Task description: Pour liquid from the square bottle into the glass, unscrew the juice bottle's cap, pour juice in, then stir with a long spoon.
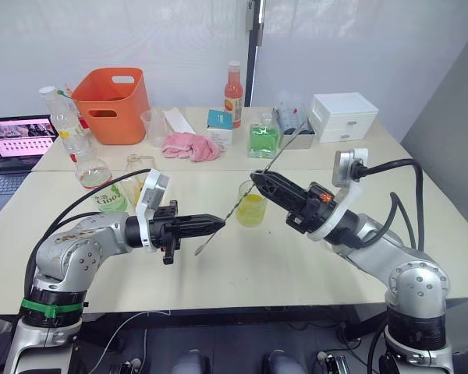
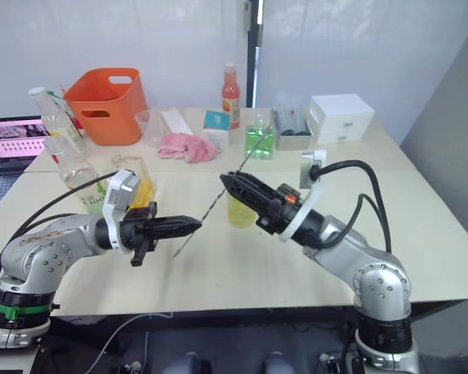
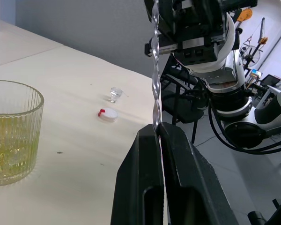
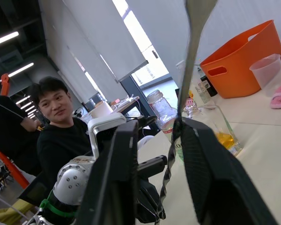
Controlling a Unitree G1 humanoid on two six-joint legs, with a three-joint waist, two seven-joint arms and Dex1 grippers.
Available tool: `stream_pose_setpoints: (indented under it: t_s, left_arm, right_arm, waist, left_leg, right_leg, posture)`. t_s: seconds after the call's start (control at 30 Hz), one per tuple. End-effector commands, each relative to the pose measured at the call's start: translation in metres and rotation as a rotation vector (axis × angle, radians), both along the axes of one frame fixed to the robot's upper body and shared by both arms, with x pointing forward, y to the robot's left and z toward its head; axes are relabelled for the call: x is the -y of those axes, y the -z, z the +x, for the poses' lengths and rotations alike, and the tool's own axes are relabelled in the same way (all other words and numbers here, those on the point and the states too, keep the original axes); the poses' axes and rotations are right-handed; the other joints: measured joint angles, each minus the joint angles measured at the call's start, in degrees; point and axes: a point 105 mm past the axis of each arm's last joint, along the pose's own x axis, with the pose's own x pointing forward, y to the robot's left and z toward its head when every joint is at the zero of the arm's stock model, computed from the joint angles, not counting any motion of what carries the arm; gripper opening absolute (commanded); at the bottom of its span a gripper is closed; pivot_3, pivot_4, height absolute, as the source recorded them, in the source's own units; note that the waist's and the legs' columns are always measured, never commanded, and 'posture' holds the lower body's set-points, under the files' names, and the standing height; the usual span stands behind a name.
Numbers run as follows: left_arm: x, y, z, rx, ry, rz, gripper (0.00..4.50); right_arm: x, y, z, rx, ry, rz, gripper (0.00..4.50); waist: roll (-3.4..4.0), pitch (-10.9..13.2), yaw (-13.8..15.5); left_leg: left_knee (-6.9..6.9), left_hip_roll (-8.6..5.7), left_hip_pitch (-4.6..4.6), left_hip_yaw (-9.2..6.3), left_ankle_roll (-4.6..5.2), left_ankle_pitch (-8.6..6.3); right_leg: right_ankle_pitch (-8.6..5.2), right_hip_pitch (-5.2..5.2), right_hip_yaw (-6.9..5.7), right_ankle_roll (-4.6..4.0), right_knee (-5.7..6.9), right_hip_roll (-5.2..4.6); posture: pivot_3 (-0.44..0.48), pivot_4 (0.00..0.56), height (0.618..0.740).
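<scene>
The long spoon [image 1: 235,206] hangs slanted in the air above the table, between my two grippers. My left gripper [image 1: 221,223] is shut on its twisted stem [image 3: 154,89] near the lower end. My right gripper [image 1: 255,176] is open higher up, with the stem [image 4: 193,56] passing between its fingers against one finger. The glass [image 1: 251,209] stands just behind the spoon and holds yellow liquid. The square bottle [image 2: 140,187] and the juice bottle [image 1: 109,199] stand behind my left arm. The cap [image 3: 107,114] lies on the table to the right of the glass.
At the back stand an orange bin [image 1: 113,93], a measuring cup [image 1: 154,126], a pink cloth [image 1: 191,146], a green square bottle [image 1: 263,140], a slim orange-red bottle [image 1: 233,93] and a white drawer box [image 1: 343,115]. A laptop [image 1: 15,144] sits far left. A person [image 4: 61,136] sits off to the left.
</scene>
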Motion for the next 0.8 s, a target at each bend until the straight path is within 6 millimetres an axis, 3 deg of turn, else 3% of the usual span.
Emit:
stream_pose_setpoints:
  t_s: [0.03, 0.47, 0.8]
  left_arm:
    - [0.002, -0.014, -0.003, 0.063, 0.015, -0.002, 0.0]
    - [-0.001, -0.012, 0.007, 0.09, -0.072, 0.039, 0.0]
    - [-0.007, -0.014, 0.015, 0.13, -0.145, 0.032, 3.26]
  right_arm:
    - [0.001, -0.002, -0.003, 0.019, 0.001, 0.011, 0.05]
    - [0.007, 0.0, 0.008, 0.029, 0.067, -0.018, 0.05]
    - [0.018, -0.005, 0.02, 0.057, 0.137, -0.04, 0.0]
  waist:
    - [0.0, 0.0, 0.02]
    - [0.0, 0.0, 0.02]
    - [0.0, 0.0, -0.02]
  left_leg:
    - [0.0, 0.0, 0.0, 0.0, 0.0, 0.0]
    - [0.0, 0.0, 0.0, 0.0, 0.0, 0.0]
    - [-0.03, 0.0, -0.02, 0.01, 0.0, 0.0]
  right_leg:
    - [0.0, 0.0, 0.0, 0.0, 0.0, 0.0]
    - [0.0, 0.0, 0.0, 0.0, -0.01, 0.0]
    - [0.0, -0.02, 0.0, 0.0, -0.02, 0.0]
  posture:
    - [0.0, 0.15, 0.715]
    - [0.0, 0.15, 0.715]
    - [0.0, 0.15, 0.715]
